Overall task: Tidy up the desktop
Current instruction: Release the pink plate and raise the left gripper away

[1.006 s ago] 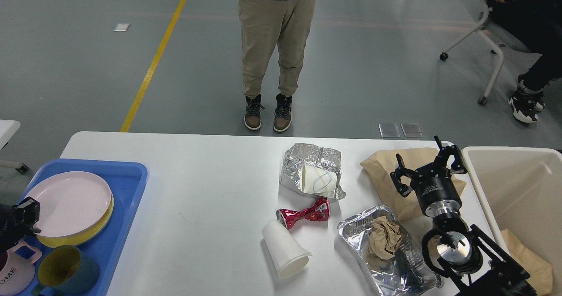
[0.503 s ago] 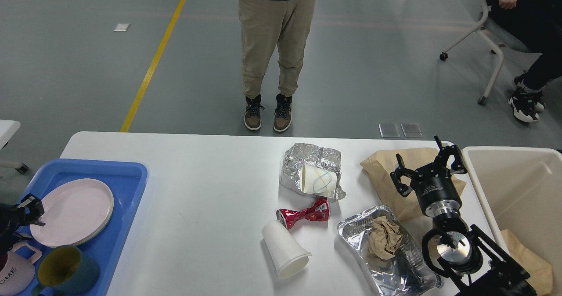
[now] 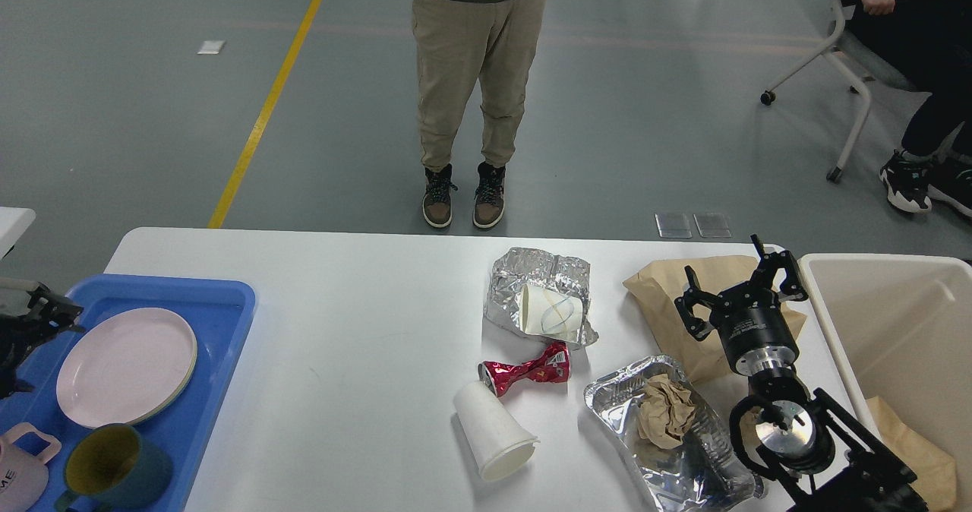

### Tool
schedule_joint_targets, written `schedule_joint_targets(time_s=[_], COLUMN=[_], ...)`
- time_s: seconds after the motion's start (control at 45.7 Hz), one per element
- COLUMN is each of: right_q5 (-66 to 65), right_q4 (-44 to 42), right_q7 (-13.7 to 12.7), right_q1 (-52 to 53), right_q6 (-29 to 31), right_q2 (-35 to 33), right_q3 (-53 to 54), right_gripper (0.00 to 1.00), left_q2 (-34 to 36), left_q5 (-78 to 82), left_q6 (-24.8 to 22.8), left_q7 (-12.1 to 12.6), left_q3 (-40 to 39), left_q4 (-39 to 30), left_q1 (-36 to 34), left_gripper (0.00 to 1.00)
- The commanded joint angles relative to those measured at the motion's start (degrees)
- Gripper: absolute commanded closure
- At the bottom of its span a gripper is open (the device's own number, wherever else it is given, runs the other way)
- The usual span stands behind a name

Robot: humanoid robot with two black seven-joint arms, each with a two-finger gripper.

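Note:
The white desktop [image 3: 342, 307] holds litter on its right half: crumpled foil [image 3: 539, 269] around a paper cup [image 3: 550, 311], a crushed red can [image 3: 524, 371], a white paper cup [image 3: 493, 432] on its side, a foil tray [image 3: 607, 398] with crumpled brown paper [image 3: 664, 413], and a brown paper bag [image 3: 661, 292]. My right gripper [image 3: 740, 288] is open and empty, hovering over the paper bag. My left gripper [image 3: 42, 318] is a small dark shape at the left edge, just beyond the pink plate [image 3: 125, 364] and apart from it.
A blue tray [image 3: 220, 307] at the left holds the pink plate, a pink mug [image 3: 23, 474] and a dark green mug [image 3: 114, 470]. A beige bin [image 3: 896, 330] with brown paper inside stands at the right edge. A person stands beyond the table.
The pink plate has come down flat on the stack in the tray. My left gripper has let go of it and moved up and back along the left edge. The right arm has not moved.

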Motion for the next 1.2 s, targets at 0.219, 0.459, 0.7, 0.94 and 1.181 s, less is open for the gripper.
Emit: schedule_joint_targets(time_s=[0.219,0.459,0.7,0.94,1.181], right_q5=[-0.1,0.0,0.0,0.0,0.0], right_q4=[0.0,0.0,0.0,0.0,0.0], right_q7=[0.0,0.0,0.0,0.0,0.0], right_q1=[0.0,0.0,0.0,0.0,0.0], right_q6=[0.0,0.0,0.0,0.0,0.0], right_q2=[0.1,0.0,0.0,0.0,0.0], right_q3=[0.0,0.0,0.0,0.0,0.0], right_gripper=[0.0,0.0,0.0,0.0,0.0], left_q2=[0.4,-2.9,-13.6,-24.5,-31.9], left_q5=[0.2,0.1,0.3,4.7,20.2], left_q6=[-0.4,-0.4,-0.4,-0.7,-0.4], left_q7=[-0.8,-1.6,-9.8,-19.4,-18.8], left_q3=[-34.3,-67.8,-93.0,-111.6,-127.7], left_q4=[0.2,0.2,0.1,-7.6,-21.5], left_q1=[1.3,12.4,23.0,37.9,53.4], left_gripper=[0.04,0.04,0.04,0.04,0.04])
